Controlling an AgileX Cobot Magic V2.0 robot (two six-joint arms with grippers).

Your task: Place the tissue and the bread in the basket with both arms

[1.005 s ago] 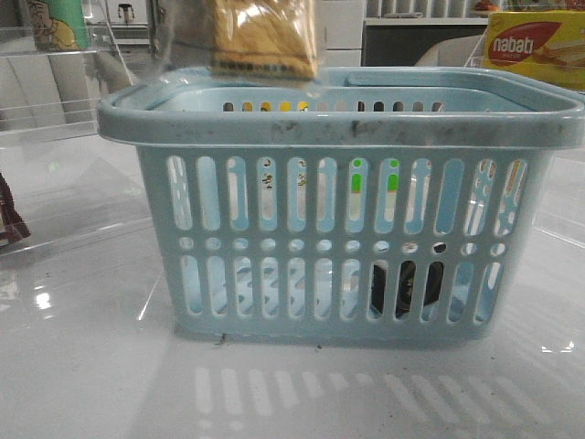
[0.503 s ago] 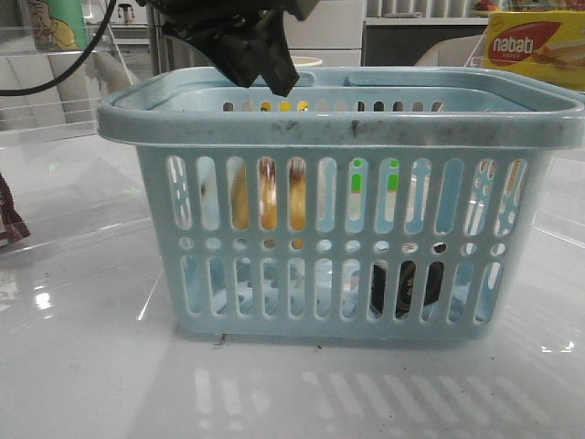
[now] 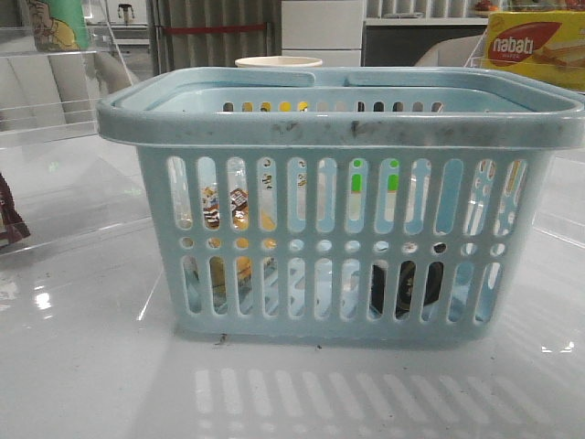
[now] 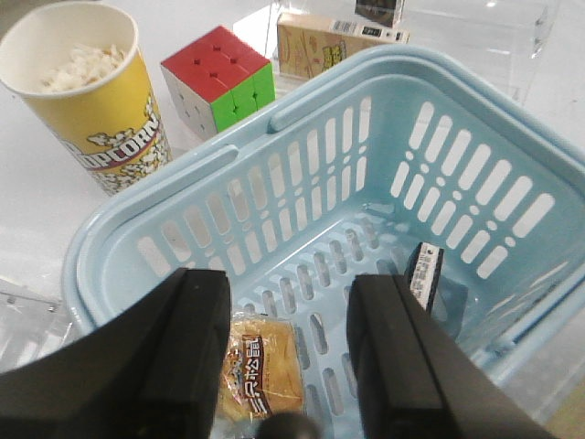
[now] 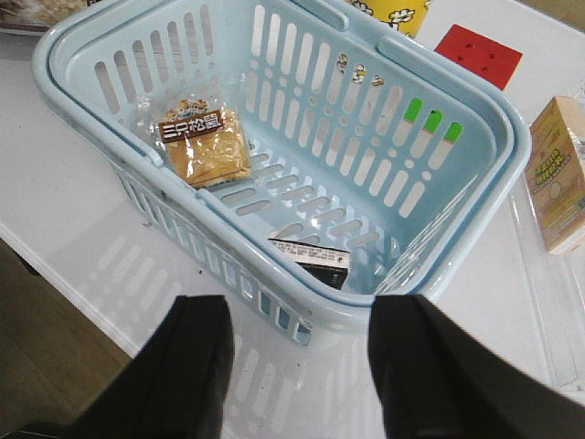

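The pale blue basket point(image 3: 338, 128) stands on the white table. The wrapped bread point(image 5: 203, 142) lies on its floor at one end; it also shows in the left wrist view point(image 4: 260, 364) and through the slots in the front view point(image 3: 239, 208). The blackish tissue pack point(image 5: 315, 258) lies at the other end, seen too in the left wrist view point(image 4: 423, 275) and as a dark block in the front view point(image 3: 405, 288). My left gripper point(image 4: 288, 366) is open and empty above the bread. My right gripper point(image 5: 297, 366) is open and empty above the table beside the basket.
A yellow popcorn cup point(image 4: 87, 96), a colour cube point(image 4: 219, 78) and a beige carton point(image 4: 334, 41) stand beyond the basket. The cube point(image 5: 478, 55) and carton point(image 5: 559, 174) show in the right wrist view. A yellow nabati box point(image 3: 535, 46) sits far right.
The bread hung above the basket, then dropped inside and now rests on the floor. The left gripper, seen over the rim half a second ago, has left the front view.
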